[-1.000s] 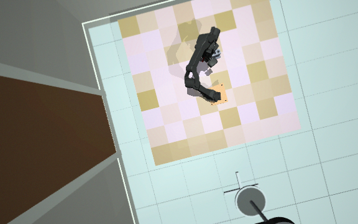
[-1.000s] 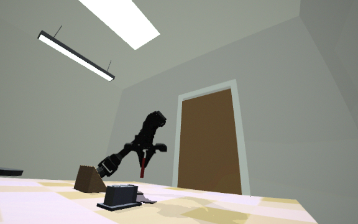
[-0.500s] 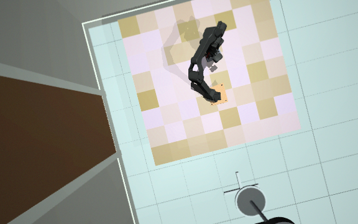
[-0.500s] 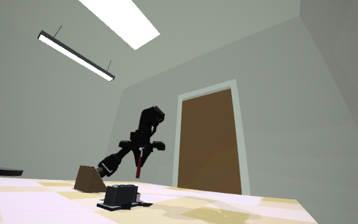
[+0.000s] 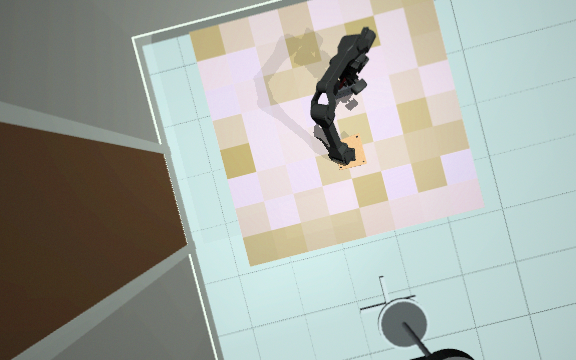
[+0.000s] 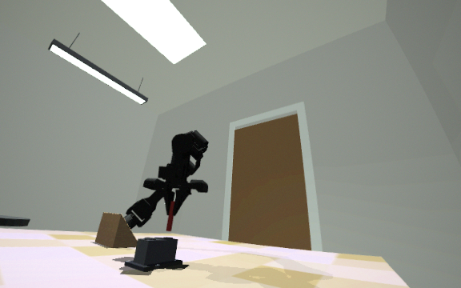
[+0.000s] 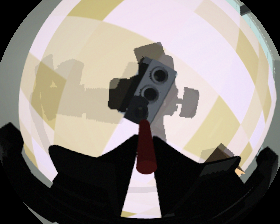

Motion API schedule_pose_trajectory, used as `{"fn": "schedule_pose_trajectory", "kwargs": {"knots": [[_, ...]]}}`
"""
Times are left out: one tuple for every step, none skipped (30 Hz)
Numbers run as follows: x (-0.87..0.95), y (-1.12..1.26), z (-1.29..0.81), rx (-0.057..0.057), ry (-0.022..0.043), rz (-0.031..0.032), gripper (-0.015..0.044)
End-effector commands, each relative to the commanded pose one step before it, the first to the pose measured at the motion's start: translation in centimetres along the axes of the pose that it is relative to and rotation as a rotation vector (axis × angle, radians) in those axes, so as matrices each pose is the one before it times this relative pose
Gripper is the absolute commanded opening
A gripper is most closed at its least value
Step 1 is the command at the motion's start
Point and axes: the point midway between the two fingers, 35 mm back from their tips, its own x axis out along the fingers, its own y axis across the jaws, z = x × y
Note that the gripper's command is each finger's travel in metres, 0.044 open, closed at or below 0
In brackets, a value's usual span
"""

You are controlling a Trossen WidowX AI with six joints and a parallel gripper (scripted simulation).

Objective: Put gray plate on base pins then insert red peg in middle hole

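My gripper [image 6: 172, 209] [image 7: 145, 139] is shut on the red peg [image 6: 170, 222] [image 7: 146, 161], which hangs almost upright with its lower end free above the table. The gray plate [image 7: 168, 81] shows in the wrist view as a slanted strip with several round holes in a row, on top of the dark base [image 6: 155, 253]. In that view the peg's far end overlaps the plate's near end, by the shaded hole. In the exterior view the peg stands higher than the block's top. Pins cannot be made out clearly. In the top view the arm hides most of this.
The arm's orange mounting plate [image 5: 359, 148] is on the checkered mat [image 5: 313, 202]. A brown wedge-shaped block [image 6: 110, 230] stands at the arm's foot, left of the base in the exterior view. The gripper's shadow falls around the base.
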Motion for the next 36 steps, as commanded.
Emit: {"fn": "schedule_pose_trajectory", "kwargs": {"knots": [[-0.09,-0.203,1.657,-0.0072,-0.00834,0.00057,0.0],[0.054,-0.057,0.309,-0.0007,0.00059,-0.00045,0.0],[0.056,-0.06,0.309,-0.0007,0.0006,-0.00045,0.0],[0.057,-0.063,0.308,-0.0007,0.00061,-0.00044,0.0],[0.059,-0.052,0.314,-0.0007,0.00061,-0.00042,0.0],[0.062,-0.055,0.316,-0.0007,0.00062,-0.00042,0.0],[0.052,-0.048,0.259,-0.0006,0.00051,-0.00034,0.0],[0.032,-0.03,0.155,-0.0004,0.00031,-0.0002,0.0],[0.011,-0.01,0.052,-0.0001,0.0001,-0.00007,0.0],[0.0,0.0,0.0,0.0,0.0,0.0,0.0],[0.0,0.0,0.0,0.0,0.0,0.0,0.0],[-0.009,0.049,-0.01,0.0,0.00001,0.00002,0.0],[-0.022,0.122,-0.026,0.0,0.00003,0.00004,0.0],[-0.009,0.049,-0.01,0.0,0.00001,0.00002,0.0],[0.0,0.0,0.0,0.0,0.0,0.0,0.0],[0.0,0.0,0.0,0.0,0.0,0.0,0.0],[0.0,0.0,0.0,0.0,0.0,0.0,0.0],[0.0,0.0,0.0,0.0,0.0,0.0,0.0],[0.0,0.0,0.0,0.0,0.0,0.0,0.0],[0.0,0.0,0.0,0.0,0.0,0.0,0.0],[0.0,0.0,0.0,0.0,0.0,0.0,0.0],[0.004,-0.026,0.049,0.0,-0.00003,-0.00001,0.0],[0.01,-0.061,0.114,0.0,-0.00007,-0.00002,0.0],[0.004,-0.024,0.045,0.0,-0.00003,-0.00001,0.0],[0.0,0.0,0.0,0.0,0.0,0.0,0.0],[0.0,0.0,0.0,0.0,0.0,0.0,0.0],[0.0,0.0,0.0,0.0,0.0,0.0,0.0],[0.0,0.0,0.0,0.0,0.0,0.0,0.0],[0.0,0.0,0.0,0.0,0.0,0.0,0.0],[0.0,0.0,0.0,0.0,0.0,0.0,0.0],[0.0,0.0,0.0,0.0,0.0,0.0,0.0],[0.0,0.0,0.0,0.0,0.0,0.0,0.0],[0.0,0.0,0.0,0.0,0.0,0.0,0.0],[0.0,0.0,0.0,0.0,0.0,0.0,0.0],[0.0,0.0,0.0,0.0,0.0,0.0,0.0],[0.0,0.0,0.0,0.0,0.0,0.0,0.0]]}}
